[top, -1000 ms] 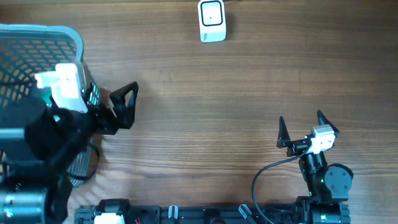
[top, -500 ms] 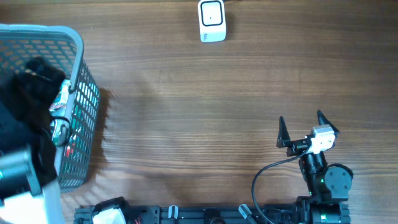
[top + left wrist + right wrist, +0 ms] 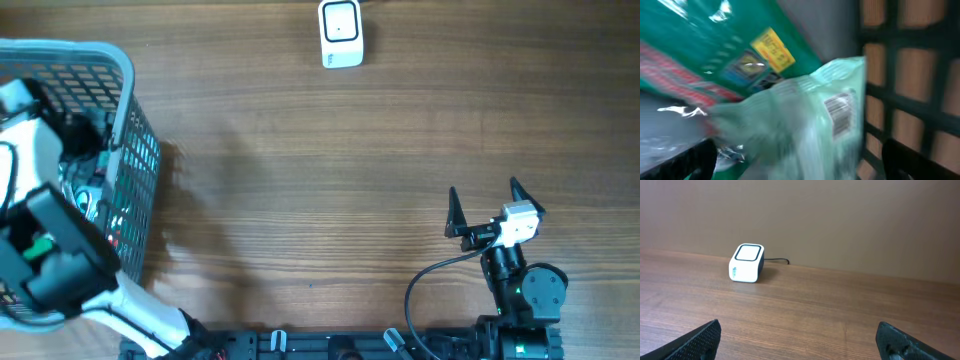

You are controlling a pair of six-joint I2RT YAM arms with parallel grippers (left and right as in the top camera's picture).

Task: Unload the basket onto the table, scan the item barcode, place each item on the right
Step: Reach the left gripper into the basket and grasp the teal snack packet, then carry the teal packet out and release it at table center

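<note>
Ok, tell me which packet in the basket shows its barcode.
The pale mint-green packet, nearest the basket wall: its barcode faces the left wrist camera. The dark teal packet behind shows only a yellow label.

Blurred pale-green packet [image 3: 802, 130]; basket [image 3: 140, 165] cropped at left edge
</note>
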